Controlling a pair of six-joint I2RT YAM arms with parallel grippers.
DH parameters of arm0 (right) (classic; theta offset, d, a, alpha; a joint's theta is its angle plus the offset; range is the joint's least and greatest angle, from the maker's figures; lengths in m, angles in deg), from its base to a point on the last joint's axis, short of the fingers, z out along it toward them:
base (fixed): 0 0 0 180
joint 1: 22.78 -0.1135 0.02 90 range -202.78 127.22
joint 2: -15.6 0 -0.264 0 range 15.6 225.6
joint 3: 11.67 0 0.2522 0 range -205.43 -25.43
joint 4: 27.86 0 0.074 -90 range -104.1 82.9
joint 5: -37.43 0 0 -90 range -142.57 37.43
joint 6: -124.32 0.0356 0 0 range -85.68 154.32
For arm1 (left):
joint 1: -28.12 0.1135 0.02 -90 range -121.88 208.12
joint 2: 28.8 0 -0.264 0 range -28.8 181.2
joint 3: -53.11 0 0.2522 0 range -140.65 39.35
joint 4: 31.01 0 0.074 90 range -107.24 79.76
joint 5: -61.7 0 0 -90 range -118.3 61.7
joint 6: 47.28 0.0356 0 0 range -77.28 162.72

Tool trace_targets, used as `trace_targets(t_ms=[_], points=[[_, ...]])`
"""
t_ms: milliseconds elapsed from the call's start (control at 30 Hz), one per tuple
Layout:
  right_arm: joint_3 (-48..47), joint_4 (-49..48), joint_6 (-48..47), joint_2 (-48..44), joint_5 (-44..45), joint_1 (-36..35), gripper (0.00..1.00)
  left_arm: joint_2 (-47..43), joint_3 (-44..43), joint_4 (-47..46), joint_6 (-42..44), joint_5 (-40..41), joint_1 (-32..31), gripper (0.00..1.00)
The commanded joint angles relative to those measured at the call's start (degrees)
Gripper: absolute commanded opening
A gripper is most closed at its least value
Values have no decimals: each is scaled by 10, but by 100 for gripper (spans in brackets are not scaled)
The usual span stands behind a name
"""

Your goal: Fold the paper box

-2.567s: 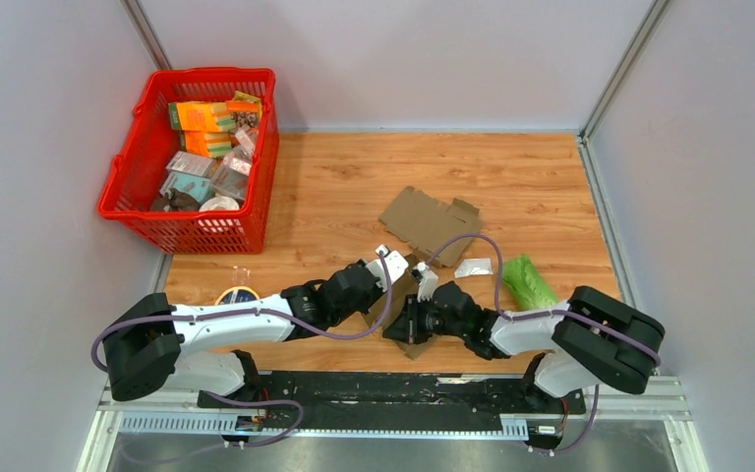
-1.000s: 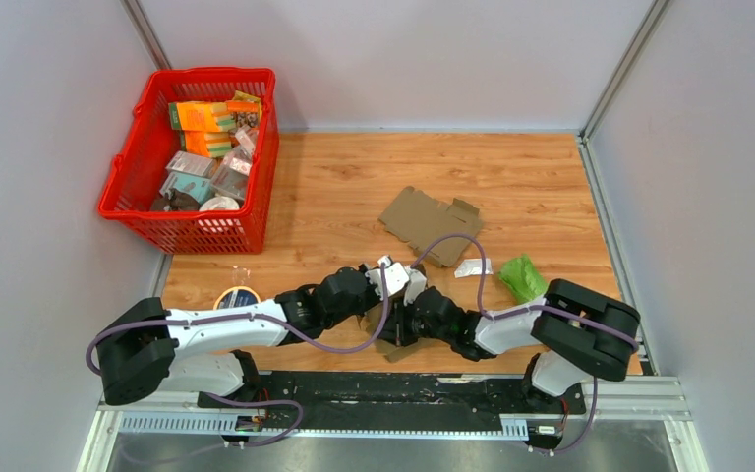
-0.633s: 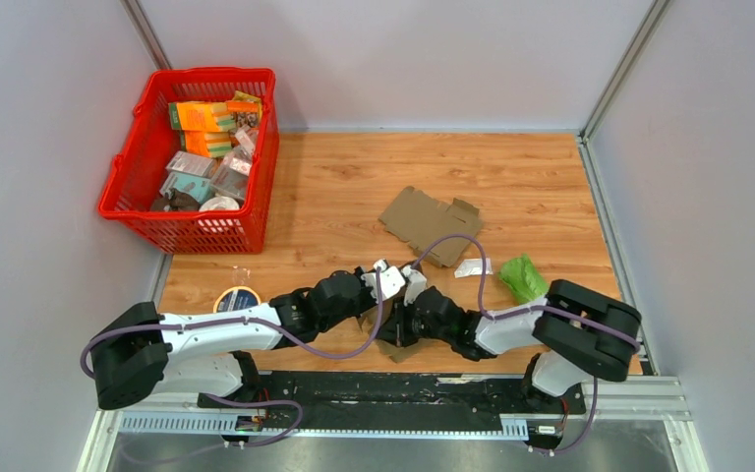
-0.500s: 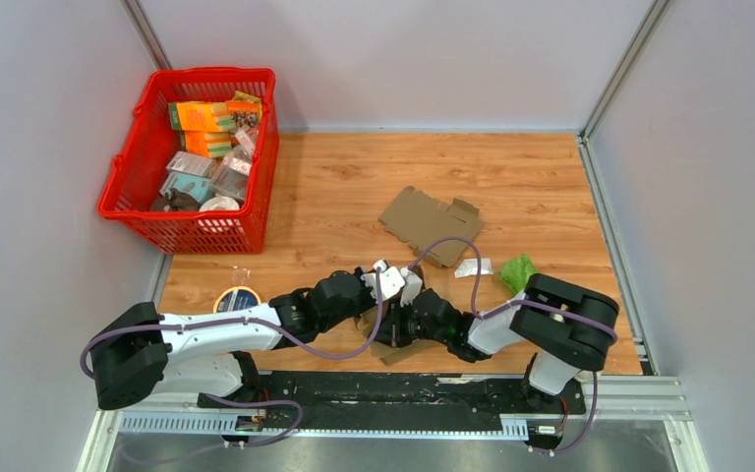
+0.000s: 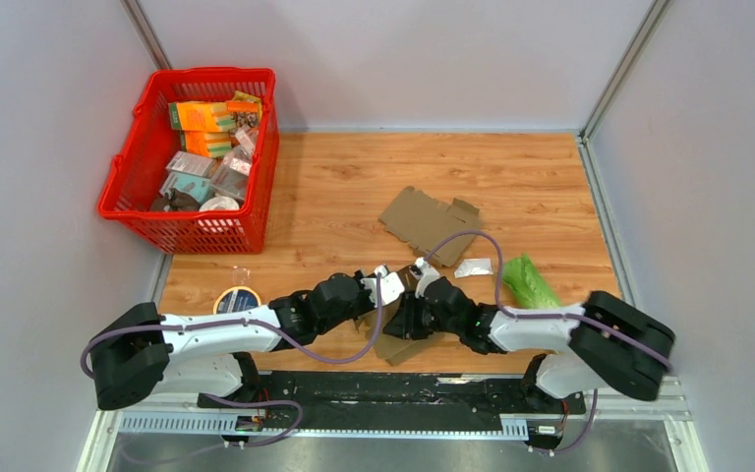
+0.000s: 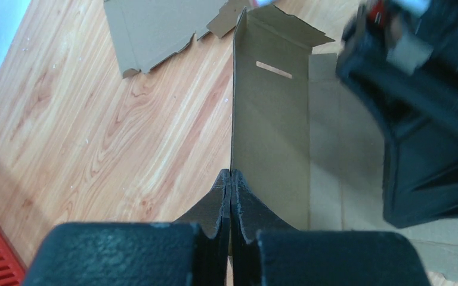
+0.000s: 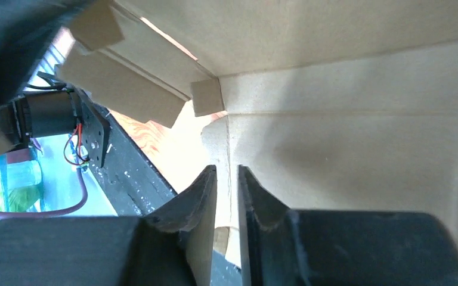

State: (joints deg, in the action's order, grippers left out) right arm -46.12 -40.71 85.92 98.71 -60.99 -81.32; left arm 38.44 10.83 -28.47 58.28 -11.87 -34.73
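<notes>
Paper box (image 5: 393, 346) half-formed, sits at near table edge between both arms. Left gripper (image 6: 231, 174) clamped tight on top edge of upright side wall; wall runs straight away from fingers (image 6: 214, 205). Right gripper (image 7: 226, 173) just right of it, over box floor; its fingers (image 7: 198, 192) parted a sliver, panel crease lined up with gap, pinch not evident. Beyond: flat cardboard blank (image 5: 429, 220). Far left: red basket (image 5: 123, 167).

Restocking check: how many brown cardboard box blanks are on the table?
2. A flat brown cardboard blank lies mid-table; a partly folded brown cardboard box sits at the near edge, partly covered. More could be hidden.
</notes>
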Motion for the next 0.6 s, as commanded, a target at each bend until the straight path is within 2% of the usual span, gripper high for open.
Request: trace_targets(t_ms=[0, 33, 100, 133, 233, 300, 400, 433, 567], points=[[-35, 259, -53, -149, 23, 33, 25, -19, 10, -15, 33, -9, 1, 0], [-37, 292, -21, -174, 26, 44, 41, -20, 10, -13, 34, -7, 1, 0], [-44, 365, 27, -244, 28, 81, 64, -24, 11, -9, 37, -7, 0, 0], [-49, 384, 94, -262, 29, 93, 81, -25, 11, -9, 38, -9, 1, 0], [-78, 410, 208, -315, 45, 126, 90, -32, 11, -9, 40, -11, 0, 0], [-142, 468, 244, -310, 67, 143, 89, -33, 10, -8, 42, -13, 0, 0], [-232, 537, 283, -251, 71, 159, 81, -32, 7, -4, 47, -17, 0, 0], [-246, 542, 292, -234, 66, 159, 73, -32, 7, -3, 47, -17, 1, 0], [-283, 533, 341, -146, 13, 159, 67, -32, 6, -2, 49, -17, 0, 0]])
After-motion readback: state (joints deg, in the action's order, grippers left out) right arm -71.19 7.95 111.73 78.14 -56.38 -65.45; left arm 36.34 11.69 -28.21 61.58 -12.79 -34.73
